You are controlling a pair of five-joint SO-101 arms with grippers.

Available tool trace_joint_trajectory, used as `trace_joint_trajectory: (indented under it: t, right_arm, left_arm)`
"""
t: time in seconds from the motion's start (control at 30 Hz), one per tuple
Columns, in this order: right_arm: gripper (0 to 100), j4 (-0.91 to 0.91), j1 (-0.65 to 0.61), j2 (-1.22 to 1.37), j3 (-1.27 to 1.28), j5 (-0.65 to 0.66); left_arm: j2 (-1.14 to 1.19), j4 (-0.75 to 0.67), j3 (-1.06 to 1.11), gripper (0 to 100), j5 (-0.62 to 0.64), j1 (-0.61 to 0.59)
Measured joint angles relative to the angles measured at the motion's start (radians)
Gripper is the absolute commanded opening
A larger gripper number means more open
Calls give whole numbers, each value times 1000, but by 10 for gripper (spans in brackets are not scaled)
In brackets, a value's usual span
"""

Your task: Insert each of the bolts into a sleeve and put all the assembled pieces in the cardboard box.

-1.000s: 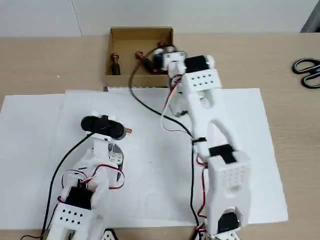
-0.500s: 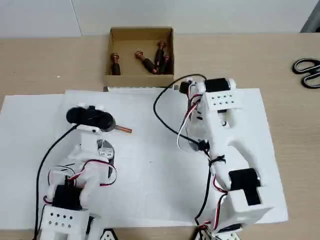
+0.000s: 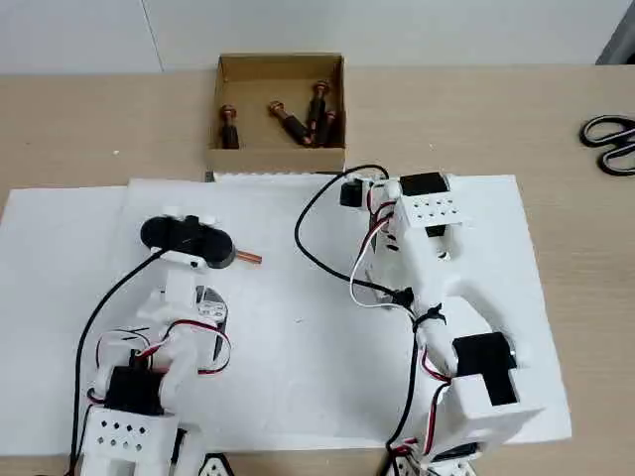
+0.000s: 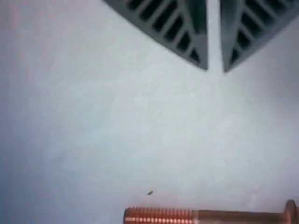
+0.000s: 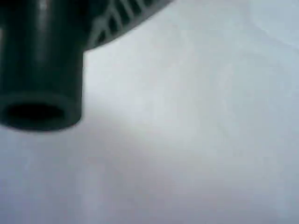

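Note:
A copper bolt (image 3: 248, 257) lies on the white paper (image 3: 298, 367), just right of my left arm's black wrist end (image 3: 189, 243). In the left wrist view my left gripper (image 4: 215, 67) hangs over bare paper with its jaws together but for a slim gap, nothing between them; the bolt (image 4: 205, 215) lies apart from it. A black sleeve (image 5: 39, 70) looms close in the right wrist view, open end toward the camera, over white paper. My right arm (image 3: 422, 213) rests over the paper below the cardboard box (image 3: 281, 69), which holds several assembled pieces (image 3: 290, 124).
Scissors (image 3: 610, 139) lie on the wooden table at the far right. The box stands just beyond the paper's far edge. Black cables loop from both arms across the paper.
My right arm has pulled back from the box to the paper, leaving another assembled piece inside. My left arm has shifted a little, uncovering more of the bolt.

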Motion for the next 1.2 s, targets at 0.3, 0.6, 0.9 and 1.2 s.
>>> trace_joint_trajectory:
  t: [0.3,0.6,0.9,1.2]
  right_arm:
    - [68,-40,5,110,-2,106]
    - [130,-34,-3,155,-14,161]
    - [133,-34,-3,155,-14,210]
    - [221,3,-8,140,-26,215]
  left_arm:
    - [0,-37,80,8,0,0]
    - [0,-37,81,8,0,0]
    - [0,-37,81,8,0,0]
    - [0,-37,81,7,0,0]
